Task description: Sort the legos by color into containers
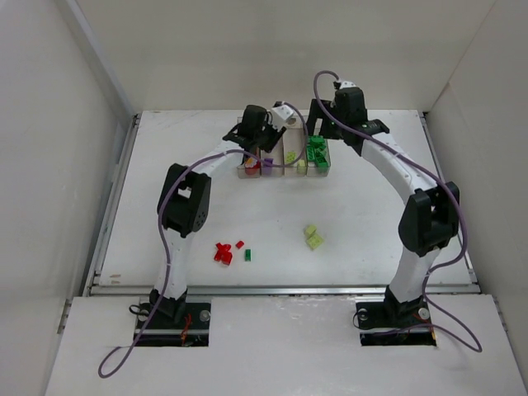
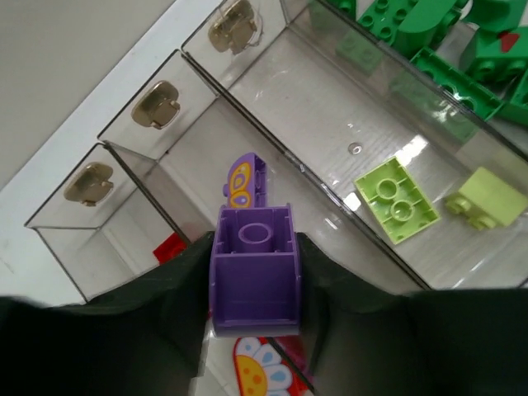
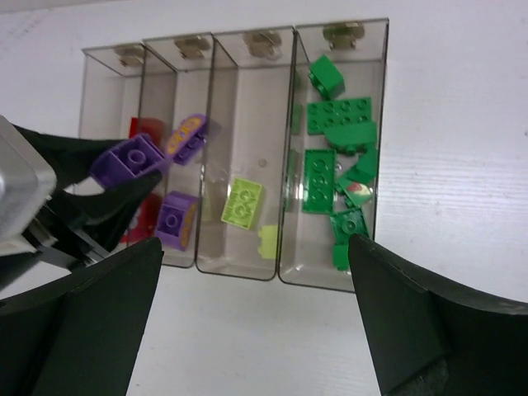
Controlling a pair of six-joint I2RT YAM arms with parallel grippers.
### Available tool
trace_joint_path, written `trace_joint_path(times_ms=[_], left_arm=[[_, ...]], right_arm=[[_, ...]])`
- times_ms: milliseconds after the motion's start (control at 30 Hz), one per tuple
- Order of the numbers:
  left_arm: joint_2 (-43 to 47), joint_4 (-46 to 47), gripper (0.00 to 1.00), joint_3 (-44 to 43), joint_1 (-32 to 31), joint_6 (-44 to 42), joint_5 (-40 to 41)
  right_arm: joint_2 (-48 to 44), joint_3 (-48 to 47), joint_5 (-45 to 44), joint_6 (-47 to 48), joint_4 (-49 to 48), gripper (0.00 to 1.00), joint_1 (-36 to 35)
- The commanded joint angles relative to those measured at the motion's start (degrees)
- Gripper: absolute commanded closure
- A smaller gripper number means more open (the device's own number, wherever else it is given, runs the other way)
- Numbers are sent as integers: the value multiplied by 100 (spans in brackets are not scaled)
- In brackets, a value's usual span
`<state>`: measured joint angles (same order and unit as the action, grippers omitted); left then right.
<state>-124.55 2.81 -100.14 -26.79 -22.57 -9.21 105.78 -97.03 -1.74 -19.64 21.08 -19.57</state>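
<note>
Four joined clear containers (image 1: 285,174) stand at the back centre of the table. My left gripper (image 1: 261,145) is opening to release a purple lego (image 2: 254,272) above the second bin from the left, which holds purple legos (image 3: 176,219). This lego also shows in the right wrist view (image 3: 132,159). The left bin holds red legos (image 3: 144,128), the third yellow-green legos (image 3: 245,200), the right one several green legos (image 3: 338,115). My right gripper (image 3: 256,313) is open and empty, above the table just in front of the bins.
Loose legos lie on the table nearer the arms: red ones (image 1: 223,252), a small green one (image 1: 247,255) and yellow-green ones (image 1: 313,238). White walls enclose the table on three sides.
</note>
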Motion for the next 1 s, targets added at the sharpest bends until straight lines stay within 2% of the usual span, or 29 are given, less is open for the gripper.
trace_joint_path(times_ms=[0, 67, 100, 133, 367, 533, 667, 833, 967], left_arm=[[142, 335, 64, -419, 68, 121, 280], [142, 256, 39, -419, 15, 121, 280], [142, 203, 30, -488, 15, 173, 349], [142, 116, 0, -489, 15, 278, 350], [923, -298, 0, -525, -37, 473, 1000], [2188, -430, 0, 195, -37, 586, 1762], [3058, -492, 0, 1186, -37, 1050, 2204], [3911, -571, 0, 2015, -90, 1491, 1845], [4219, -632, 0, 2533, -195, 1641, 1712]], right_arm=[[-207, 9, -11, 214, -51, 1, -73], [-207, 9, -11, 267, 10, 1, -21], [-259, 9, -11, 320, 10, 1, -20], [-259, 9, -11, 320, 80, 1, -20], [-803, 237, -212, 610, 677, 1, -20], [-1356, 1018, -160, 610, 1747, 1, -204], [-1621, 1652, -546, 294, 2242, 1, -810], [-1508, 2319, -277, 197, 2234, 1, -1592], [-1130, 2540, -116, 197, 2164, 1, -1752]])
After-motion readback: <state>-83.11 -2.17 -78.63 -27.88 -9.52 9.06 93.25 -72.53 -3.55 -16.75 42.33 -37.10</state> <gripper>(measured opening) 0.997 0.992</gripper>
